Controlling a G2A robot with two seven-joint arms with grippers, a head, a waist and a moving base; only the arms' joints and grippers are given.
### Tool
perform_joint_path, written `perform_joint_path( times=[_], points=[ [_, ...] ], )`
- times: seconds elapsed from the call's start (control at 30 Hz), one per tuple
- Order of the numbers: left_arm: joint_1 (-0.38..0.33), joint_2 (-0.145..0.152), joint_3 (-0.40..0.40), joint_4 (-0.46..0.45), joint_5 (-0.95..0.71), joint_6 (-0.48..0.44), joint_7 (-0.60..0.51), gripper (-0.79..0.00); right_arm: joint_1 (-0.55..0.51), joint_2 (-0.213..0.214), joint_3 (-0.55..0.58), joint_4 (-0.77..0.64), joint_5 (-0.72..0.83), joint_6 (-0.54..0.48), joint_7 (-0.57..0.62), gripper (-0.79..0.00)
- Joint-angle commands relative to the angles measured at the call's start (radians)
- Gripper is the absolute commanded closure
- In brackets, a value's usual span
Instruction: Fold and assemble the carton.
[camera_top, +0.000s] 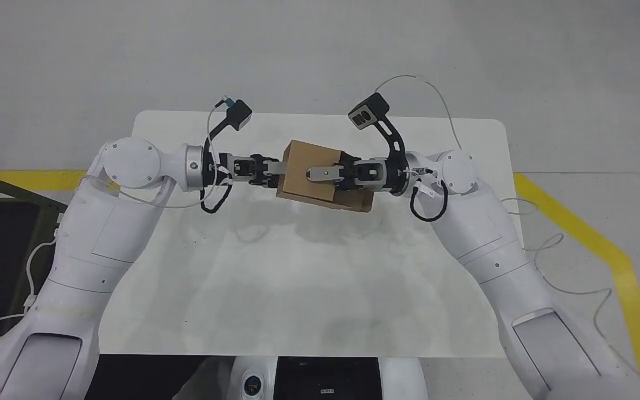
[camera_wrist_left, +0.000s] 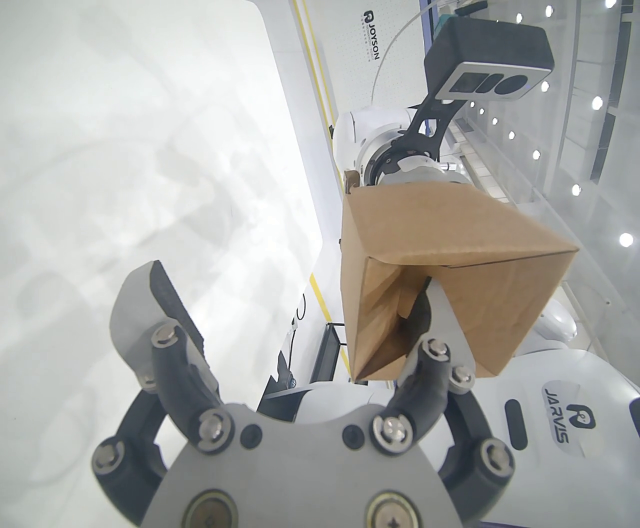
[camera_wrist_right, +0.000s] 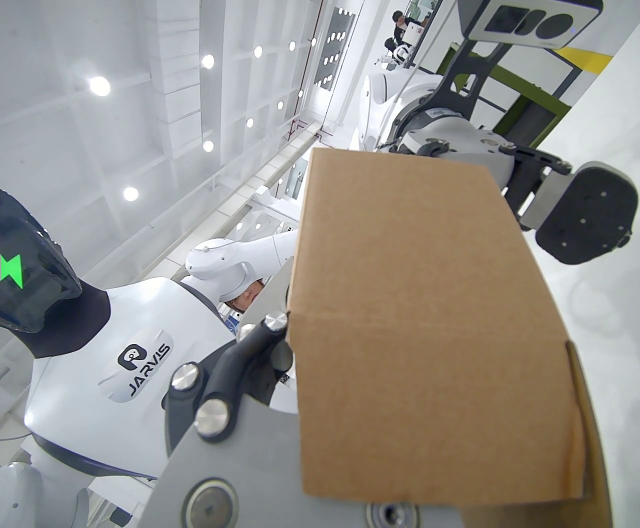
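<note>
Carton (camera_top: 306, 158) was held raised above the far middle of the table (camera_top: 300, 290), between the two grippers.

Right gripper (camera_top: 322, 176): clamped on one carton wall. In the right wrist view one finger (camera_wrist_right: 272, 297) lay against the panel edge, and the opposing finger was hidden behind the board. The grasp was therefore judged from the top view, where a finger lay across the upper panel.

Left gripper (camera_wrist_left: 292, 277): released, jaws spread wide. One finger (camera_wrist_left: 440, 320) was inserted in the open end of the carton, against an inward-folded flap. The other finger (camera_wrist_left: 150, 300) stood outside, well apart from the board.

Step in hand, as judged: the body was already erected into a rectangular tube, and the end facing the left arm was not yet closed. The flaps at that end were being tucked in.

Next move, requirements:
- the right gripper to act as a fixed counter-support
- the inserted finger to push the flap squarely along its crease, without denting the side wall
- the remaining flap to be folded over and seated
</note>
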Motion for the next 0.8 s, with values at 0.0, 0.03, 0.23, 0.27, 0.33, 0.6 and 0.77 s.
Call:
perform_joint_path(
  times=[0.0, 0.03, 0.23, 0.27, 0.33, 0.6, 0.77],
  points=[
    [0.0, 0.0, 0.001, 0.0, 0.0, 0.0, -0.002, -0.785, 0.0, 0.0, 0.0, 0.0, 0.0, 0.0, 0.0, 0.0],
    [0.0, 0.0, 0.001, 0.0, 0.001, -0.001, -0.001, -0.785, 0.0, 0.0, 0.0, 0.0, 0.0, 0.0, 0.0, 0.0],
    [0.0, -0.002, 0.008, -0.011, 0.012, -0.003, 0.005, -0.785, 0.0, -0.001, 0.0, 0.002, 0.001, 0.001, 0.001, 0.0],
    [0.0, -0.002, 0.008, -0.011, 0.012, -0.003, 0.005, -0.785, 0.0, -0.001, 0.0, 0.003, -0.001, 0.001, 0.001, 0.0],
    [0.0, -0.002, 0.007, -0.011, 0.017, -0.005, 0.006, -0.785, 0.001, -0.001, 0.001, 0.003, -0.003, 0.0, 0.0, 0.0],
    [0.016, 0.015, -0.044, 0.006, 0.085, -0.005, 0.018, -0.785, 0.021, 0.013, 0.009, 0.064, -0.117, 0.006, 0.006, 0.0],
    [0.04, 0.03, -0.077, -0.028, 0.166, -0.03, 0.023, -0.785, 0.044, 0.023, 0.006, 0.111, -0.193, 0.027, 0.027, 0.0]
  ],
)
